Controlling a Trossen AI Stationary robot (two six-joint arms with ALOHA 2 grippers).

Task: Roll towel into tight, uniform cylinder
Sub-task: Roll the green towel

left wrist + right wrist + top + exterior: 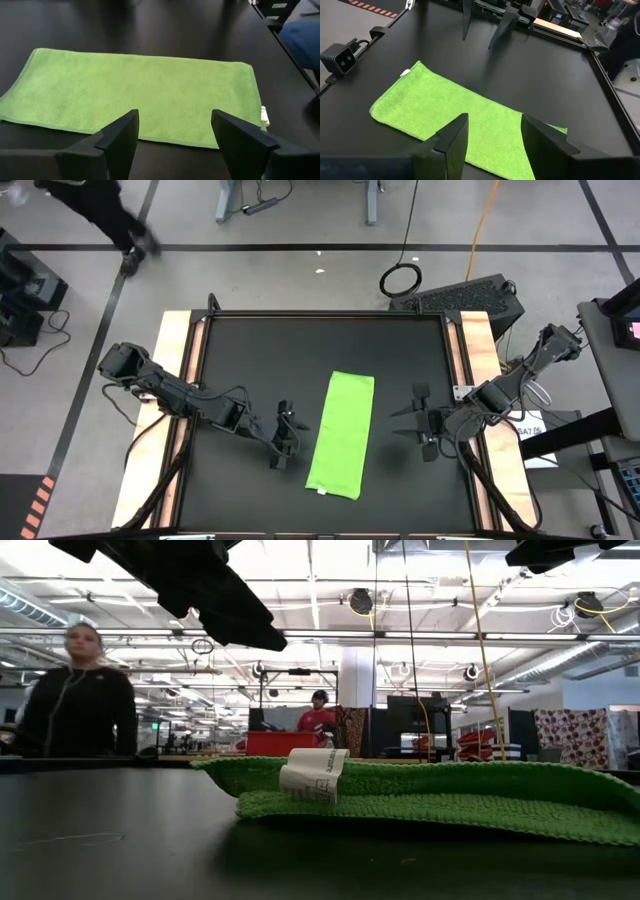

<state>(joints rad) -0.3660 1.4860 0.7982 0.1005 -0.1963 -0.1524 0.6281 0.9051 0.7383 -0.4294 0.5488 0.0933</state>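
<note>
The lime-green towel (343,434) lies flat on the black table as a long folded strip running from the far side to the near edge. Its white tag (313,775) sticks out at the near end. My left gripper (285,437) hovers open just left of the strip, fingers pointing at its long edge (150,137). My right gripper (420,420) hovers open to the strip's right, above the table, with nothing between its fingers. The towel shows between each gripper's fingers in the wrist views (470,125) but lies below them.
The black tabletop (240,360) is framed by wooden side rails (175,350). A small camera (340,57) stands at the table's near edge. A person (80,690) stands in the room beyond the table.
</note>
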